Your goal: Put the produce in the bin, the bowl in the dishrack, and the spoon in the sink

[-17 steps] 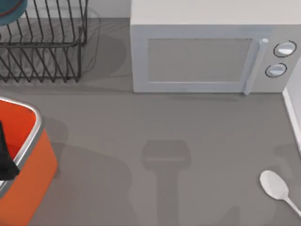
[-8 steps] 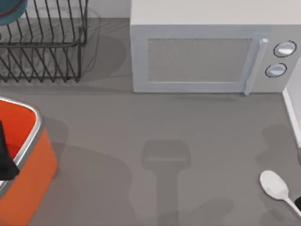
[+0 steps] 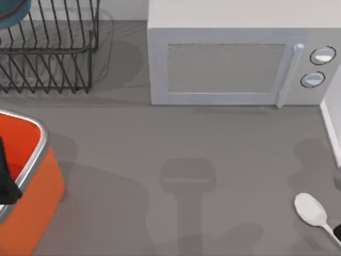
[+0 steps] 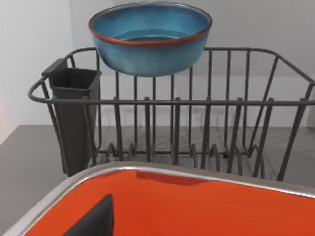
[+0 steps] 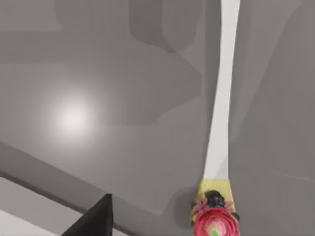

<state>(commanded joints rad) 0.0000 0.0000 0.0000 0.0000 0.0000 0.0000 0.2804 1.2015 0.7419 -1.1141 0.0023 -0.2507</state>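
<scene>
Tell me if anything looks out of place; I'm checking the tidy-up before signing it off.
The spoon lies loose on the counter at the right, not put away. Its handle end carries a flower decoration, odd for a plain white spoon. The bowl sits high on the dishrack bars rather than down inside.

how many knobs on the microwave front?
2. Both round white knobs sit on the grey box-shaped microwave at its right end, past the door handle: the upper knob directly above the lower knob. None looks hidden.
</scene>
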